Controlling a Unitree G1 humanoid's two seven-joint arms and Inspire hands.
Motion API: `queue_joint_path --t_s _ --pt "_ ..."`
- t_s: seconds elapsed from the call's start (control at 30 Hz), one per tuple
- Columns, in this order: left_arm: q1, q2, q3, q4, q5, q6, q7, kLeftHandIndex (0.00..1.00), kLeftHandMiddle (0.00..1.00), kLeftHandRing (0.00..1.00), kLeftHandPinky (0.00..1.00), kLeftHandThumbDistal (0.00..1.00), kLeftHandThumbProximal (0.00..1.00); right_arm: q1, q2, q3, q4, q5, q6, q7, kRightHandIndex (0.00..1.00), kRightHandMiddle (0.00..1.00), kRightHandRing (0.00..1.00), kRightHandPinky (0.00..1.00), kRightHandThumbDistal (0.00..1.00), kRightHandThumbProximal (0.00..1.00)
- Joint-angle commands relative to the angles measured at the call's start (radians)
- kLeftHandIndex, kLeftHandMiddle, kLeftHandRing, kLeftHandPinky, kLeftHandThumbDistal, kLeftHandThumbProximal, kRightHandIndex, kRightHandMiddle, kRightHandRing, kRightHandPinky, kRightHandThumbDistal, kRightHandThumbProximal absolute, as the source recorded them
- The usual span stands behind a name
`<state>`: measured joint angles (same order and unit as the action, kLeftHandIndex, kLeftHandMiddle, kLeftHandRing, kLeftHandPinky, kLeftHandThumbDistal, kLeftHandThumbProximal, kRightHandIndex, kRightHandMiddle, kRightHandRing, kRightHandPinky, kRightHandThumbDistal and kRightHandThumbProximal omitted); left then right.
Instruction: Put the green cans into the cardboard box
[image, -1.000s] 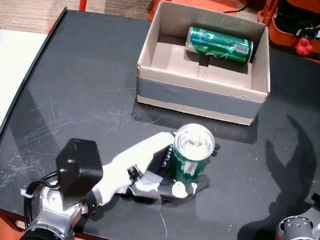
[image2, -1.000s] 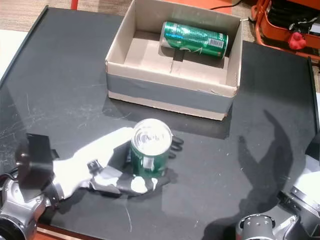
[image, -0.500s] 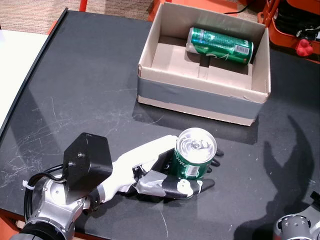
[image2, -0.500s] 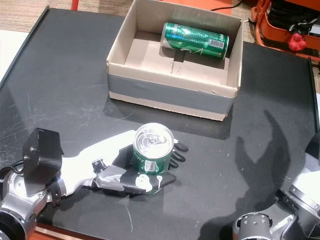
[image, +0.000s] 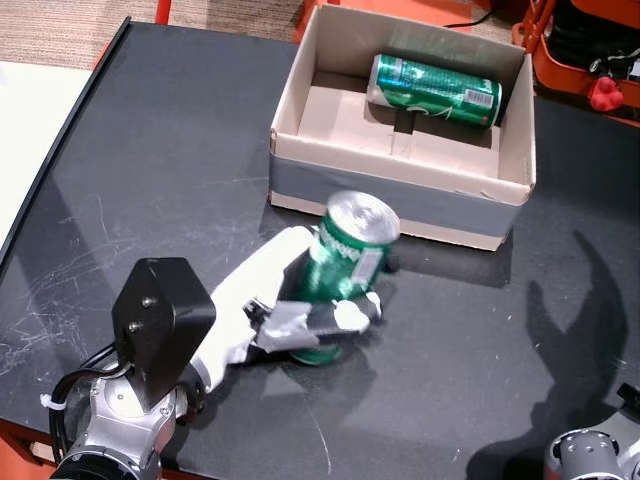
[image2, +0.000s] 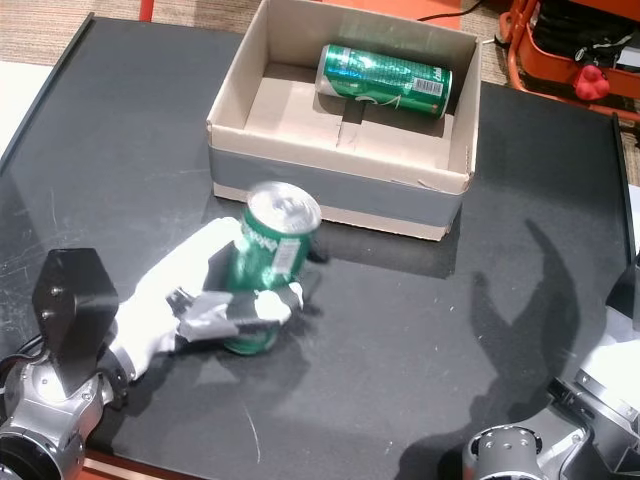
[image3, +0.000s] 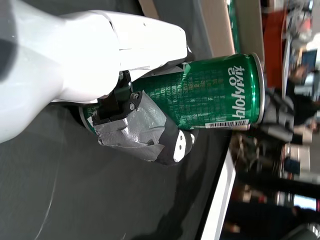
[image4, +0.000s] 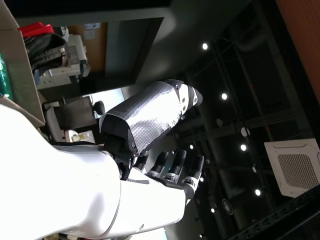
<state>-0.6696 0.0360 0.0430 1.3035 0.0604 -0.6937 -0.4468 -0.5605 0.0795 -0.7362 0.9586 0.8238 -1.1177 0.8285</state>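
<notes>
My left hand (image: 262, 322) (image2: 196, 308) is shut on a green can (image: 345, 262) (image2: 270, 258), holding it tilted just off the black table (image: 170, 170), close to the front wall of the cardboard box (image: 400, 192) (image2: 330, 190). In the left wrist view the taped thumb (image3: 145, 131) presses on the can (image3: 210, 97). A second green can (image: 435, 90) (image2: 383, 78) lies on its side at the back of the box. My right hand (image4: 150, 160) is open, fingers apart, raised toward the ceiling; only its wrist (image: 590, 455) shows in a head view.
Orange equipment with a red knob (image: 607, 93) stands beyond the table's far right corner. The right hand's shadow (image: 585, 320) falls on the table at right. The table's straight left edge (image: 60, 150) borders a white tabletop.
My left hand has tilted the can and carried it toward the box's front wall. The right arm has not moved.
</notes>
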Motion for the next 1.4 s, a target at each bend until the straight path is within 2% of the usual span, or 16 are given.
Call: queue_joint_path --t_s 0.0,0.1,0.23,0.33,0.4,0.47,0.53,0.63,0.73,0.93,1.0,1.1,1.2,1.27,1.3,1.37 --pt "0.007 -0.001 0.009 0.006 -0.001 -0.009 0.008 0.29 0.52 0.78 0.81 0.00 0.00 -0.007 -0.011 -0.008 0.015 0.014 -0.001 0.000 0.76 0.78 0.78 0.79 0.82 0.91" --pt "-0.007 0.013 0.005 0.005 0.016 -0.026 0.029 0.30 0.54 0.81 0.83 0.00 0.00 -0.017 -0.015 -0.011 0.035 0.017 0.004 0.004 0.75 0.77 0.78 0.78 0.84 0.89" --pt "-0.069 0.072 -0.055 -0.009 0.107 -0.148 0.101 0.35 0.61 0.93 0.96 0.00 0.00 -0.028 -0.020 -0.008 0.072 0.004 0.011 0.006 0.76 0.79 0.80 0.81 0.77 0.91" --pt "-0.166 0.127 -0.090 -0.023 0.171 -0.250 0.167 0.32 0.61 1.00 1.00 0.00 0.00 -0.040 -0.015 -0.007 0.099 -0.001 0.013 0.002 0.76 0.79 0.80 0.82 0.71 0.90" --pt "-0.249 0.168 -0.114 -0.030 0.221 -0.307 0.225 0.28 0.55 0.94 1.00 0.00 0.00 -0.049 -0.007 -0.007 0.111 0.005 0.023 0.011 0.77 0.79 0.80 0.82 0.70 0.91" --pt "-0.334 0.201 -0.128 -0.029 0.256 -0.338 0.275 0.26 0.47 0.77 0.84 0.01 0.00 -0.057 0.001 -0.013 0.118 0.019 0.038 0.028 0.76 0.78 0.79 0.82 0.69 0.92" --pt "-0.429 0.232 -0.151 -0.031 0.309 -0.353 0.367 0.19 0.34 0.55 0.69 0.11 0.00 -0.067 0.010 -0.018 0.129 0.024 0.043 0.032 0.75 0.77 0.78 0.81 0.75 0.89" --pt "-0.544 0.266 -0.194 -0.041 0.393 -0.358 0.514 0.10 0.27 0.46 0.57 0.19 0.00 -0.080 0.022 -0.020 0.149 0.018 0.039 0.026 0.73 0.75 0.76 0.80 0.79 0.86" --pt "-0.632 0.290 -0.242 -0.045 0.479 -0.371 0.665 0.07 0.28 0.49 0.53 0.19 0.00 -0.098 0.037 -0.030 0.162 0.025 0.049 0.024 0.70 0.73 0.74 0.79 0.84 0.83" --pt "-0.732 0.327 -0.374 -0.051 0.672 -0.367 0.967 0.01 0.22 0.46 0.50 0.28 0.00 -0.122 0.040 -0.035 0.196 0.012 0.034 -0.022 0.70 0.74 0.75 0.81 0.89 0.86" --pt "-0.758 0.333 -0.411 -0.047 0.716 -0.370 1.035 0.00 0.23 0.47 0.52 0.30 0.00 -0.129 0.044 -0.032 0.203 0.006 0.029 -0.036 0.70 0.74 0.75 0.81 0.90 0.88" --pt "-0.791 0.325 -0.461 -0.033 0.766 -0.361 1.106 0.00 0.26 0.51 0.55 0.27 0.00 -0.138 0.052 -0.030 0.205 0.004 0.031 -0.049 0.69 0.74 0.75 0.81 0.95 0.86" --pt "-0.817 0.291 -0.520 -0.004 0.812 -0.322 1.128 0.02 0.29 0.54 0.56 0.26 0.00 -0.145 0.059 -0.027 0.201 0.005 0.024 -0.037 0.68 0.74 0.76 0.80 0.92 0.88" --pt "-0.833 0.262 -0.565 0.028 0.842 -0.236 1.085 0.07 0.34 0.57 0.58 0.18 0.00 -0.148 0.062 -0.024 0.204 -0.002 0.007 -0.039 0.68 0.74 0.76 0.80 0.93 0.89" --pt "-0.842 0.243 -0.588 0.047 0.855 -0.164 1.022 0.11 0.38 0.59 0.60 0.11 0.00 -0.149 0.064 -0.024 0.203 -0.003 0.000 -0.040 0.68 0.73 0.76 0.80 0.93 0.89" --pt "-0.858 0.213 -0.636 0.072 0.885 -0.035 0.906 0.19 0.40 0.54 0.55 0.06 0.00 -0.150 0.070 -0.026 0.199 0.004 -0.008 -0.033 0.67 0.72 0.75 0.79 0.92 0.88"
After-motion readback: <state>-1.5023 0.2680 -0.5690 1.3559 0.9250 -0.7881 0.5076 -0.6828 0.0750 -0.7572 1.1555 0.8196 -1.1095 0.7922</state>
